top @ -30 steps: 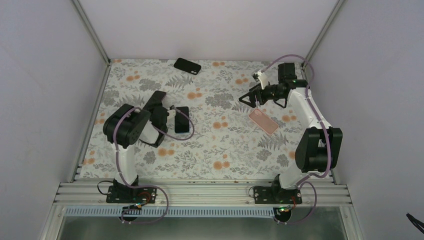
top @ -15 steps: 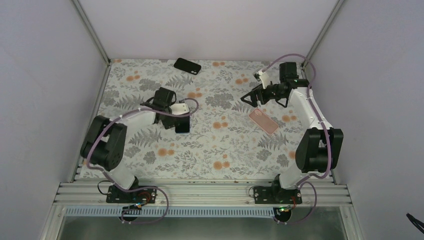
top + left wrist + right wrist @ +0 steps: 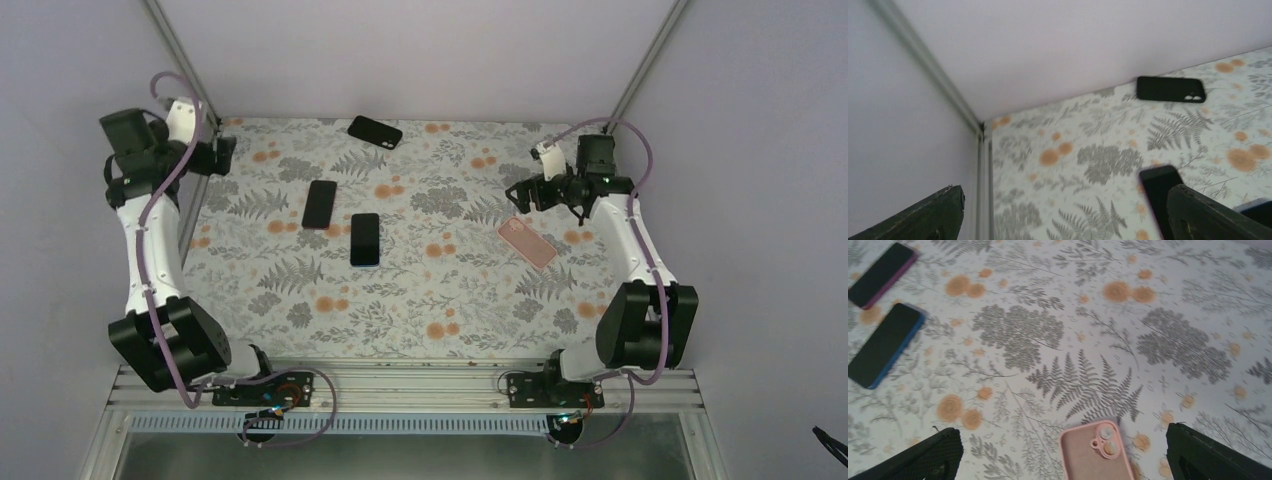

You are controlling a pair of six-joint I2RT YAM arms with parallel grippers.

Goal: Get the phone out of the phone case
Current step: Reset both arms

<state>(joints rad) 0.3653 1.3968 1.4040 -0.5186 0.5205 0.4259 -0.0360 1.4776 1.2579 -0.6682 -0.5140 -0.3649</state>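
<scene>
A pink phone case (image 3: 527, 242) lies back up at the right, its camera cut-out at the far end in the right wrist view (image 3: 1098, 452). A phone with a blue edge (image 3: 365, 239) and a dark phone with a purple edge (image 3: 319, 203) lie screen up near the middle; both also show in the right wrist view, the blue one (image 3: 884, 344) and the purple one (image 3: 880, 274). My right gripper (image 3: 522, 195) is open and empty, just beyond the pink case (image 3: 1063, 460). My left gripper (image 3: 222, 155) is open and empty, raised at the far left corner (image 3: 1068, 220).
A black phone case (image 3: 375, 131) lies by the back wall, seen also in the left wrist view (image 3: 1170, 89). White walls and metal corner posts (image 3: 185, 70) enclose the floral table. The left arm stands tall along the left wall.
My left arm has swung up from the middle of the table to the far left corner, leaving both phones lying there. My right gripper has drawn back slightly to the right.
</scene>
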